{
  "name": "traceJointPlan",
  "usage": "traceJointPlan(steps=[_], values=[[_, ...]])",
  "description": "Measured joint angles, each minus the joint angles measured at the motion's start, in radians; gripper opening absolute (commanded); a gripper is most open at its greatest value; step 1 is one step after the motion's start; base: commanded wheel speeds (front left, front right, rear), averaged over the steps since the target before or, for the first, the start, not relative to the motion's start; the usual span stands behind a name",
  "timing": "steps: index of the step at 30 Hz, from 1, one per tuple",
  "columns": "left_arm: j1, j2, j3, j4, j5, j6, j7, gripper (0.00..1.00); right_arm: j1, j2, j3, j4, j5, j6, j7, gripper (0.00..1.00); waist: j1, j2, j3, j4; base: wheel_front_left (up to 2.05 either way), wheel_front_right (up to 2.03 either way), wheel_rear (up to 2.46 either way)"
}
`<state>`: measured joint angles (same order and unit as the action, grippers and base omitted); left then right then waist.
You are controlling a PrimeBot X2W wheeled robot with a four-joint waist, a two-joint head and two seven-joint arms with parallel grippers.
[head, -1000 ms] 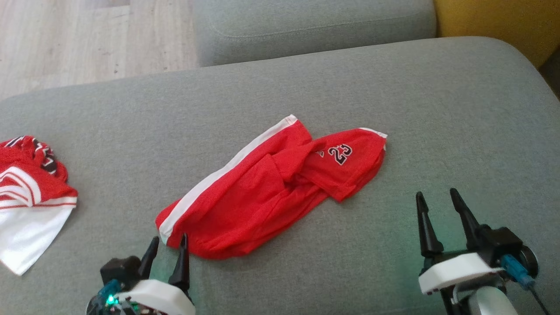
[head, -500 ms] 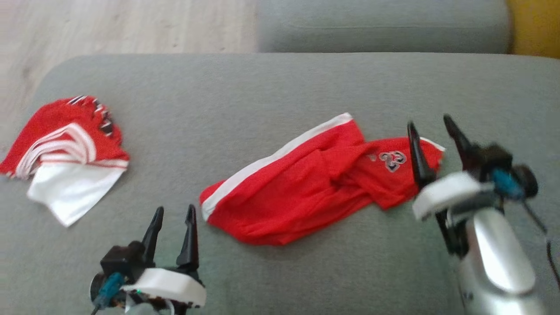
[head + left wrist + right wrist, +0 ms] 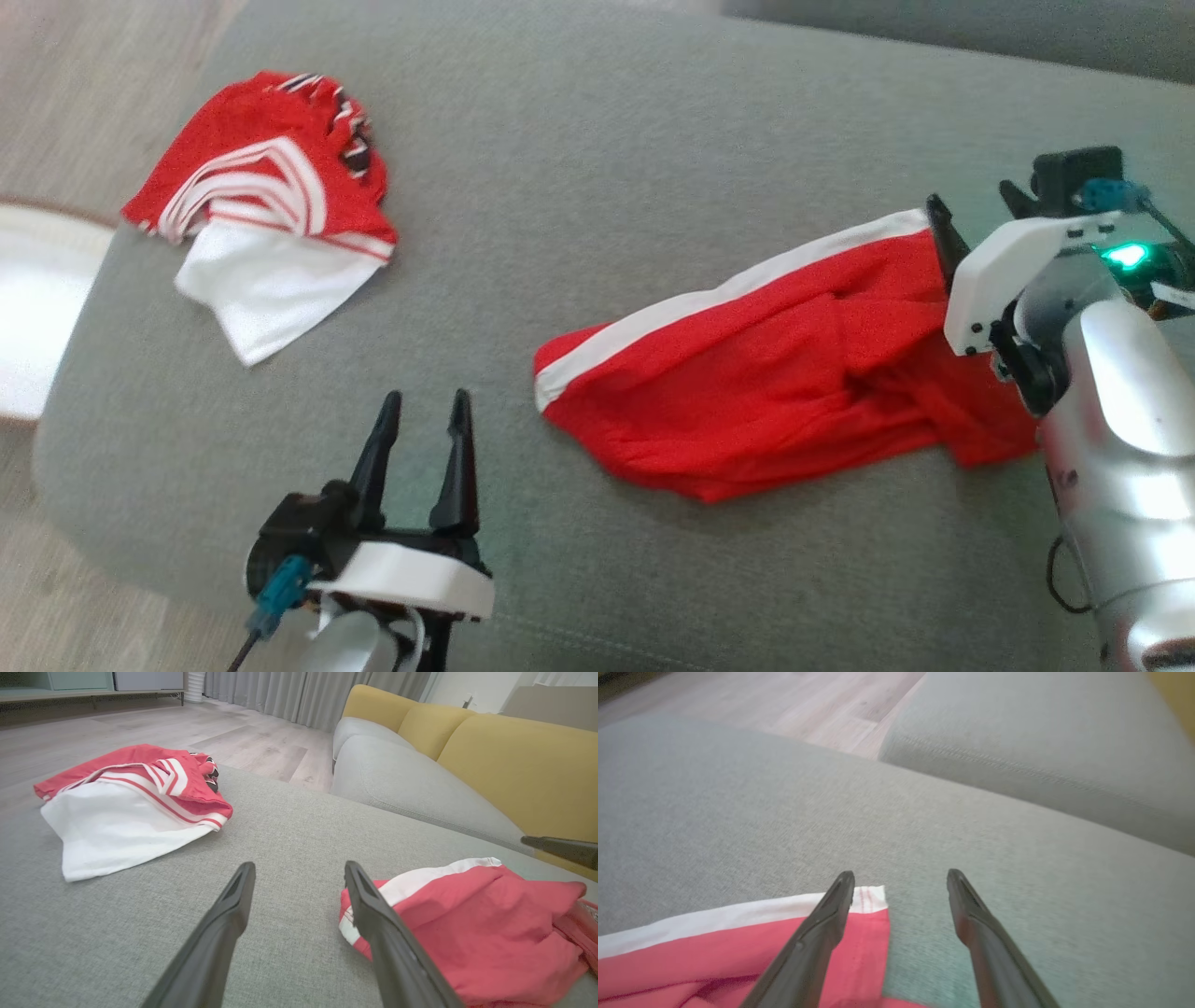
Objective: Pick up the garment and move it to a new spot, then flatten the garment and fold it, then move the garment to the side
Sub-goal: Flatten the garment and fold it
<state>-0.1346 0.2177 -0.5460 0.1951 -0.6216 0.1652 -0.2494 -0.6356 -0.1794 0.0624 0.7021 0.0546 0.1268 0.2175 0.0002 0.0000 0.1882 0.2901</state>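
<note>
The garment (image 3: 775,373) is a pair of red shorts with a white side stripe, lying crumpled on the grey sofa cushion (image 3: 597,168). My left gripper (image 3: 425,411) stands open with nothing in it, just left of the garment's near white-striped corner and apart from it. In the left wrist view the garment (image 3: 476,924) lies right of my open left gripper (image 3: 299,868). My right gripper (image 3: 976,210) hangs open over the garment's far right end, and its arm hides that end. In the right wrist view the right gripper (image 3: 901,877) has one finger above the garment's white-edged corner (image 3: 738,952).
A second red and white garment (image 3: 271,215) lies bunched at the cushion's far left, also seen as a red and white heap (image 3: 131,802). A white object (image 3: 28,317) sits on the floor past the cushion's left edge. Another grey cushion (image 3: 1041,746) and yellow backrests (image 3: 514,765) lie beyond.
The head camera has swung left and down, shifting the whole picture. My right gripper has moved forward from beside the garment to above its far right end. Both grippers stay open.
</note>
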Motion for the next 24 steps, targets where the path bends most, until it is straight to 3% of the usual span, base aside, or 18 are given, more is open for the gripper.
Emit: traceJointPlan(steps=[7,13,14,15,16,24], values=[[-0.024,-0.046,0.017,0.002,0.034,-0.028,0.0,1.0,-0.072,-0.025,0.065,0.144,0.052,0.0,0.096,1.0,0.0,0.0,0.06,0.08,0.0,0.0,0.0],[-0.024,-0.06,0.039,0.016,0.053,-0.044,0.0,1.0,-0.111,-0.034,0.1,0.205,0.072,0.0,0.138,1.0,-0.0001,0.0,0.069,0.096,0.0,0.0,0.0],[-0.024,-0.064,0.042,0.017,0.06,-0.045,0.0,1.0,-0.116,-0.034,0.106,0.211,0.072,0.0,0.141,0.65,-0.0001,0.0,0.068,0.094,0.0,0.0,0.0],[-0.024,-0.066,0.052,0.018,0.068,-0.052,0.0,1.0,-0.118,-0.033,0.12,0.216,0.082,0.0,0.14,0.13,-0.0001,0.0,0.066,0.09,0.0,0.0,0.0],[-0.024,-0.066,0.057,0.019,0.07,-0.052,0.0,1.0,-0.118,-0.033,0.126,0.217,0.085,0.0,0.135,0.0,-0.0001,0.0,0.065,0.086,0.0,0.0,0.0],[-0.021,-0.066,0.074,0.028,0.086,-0.061,-0.003,1.0,-0.118,-0.011,0.165,0.208,0.103,0.0,-0.011,0.0,-0.0001,0.0,0.042,0.037,0.0,0.0,0.0]])
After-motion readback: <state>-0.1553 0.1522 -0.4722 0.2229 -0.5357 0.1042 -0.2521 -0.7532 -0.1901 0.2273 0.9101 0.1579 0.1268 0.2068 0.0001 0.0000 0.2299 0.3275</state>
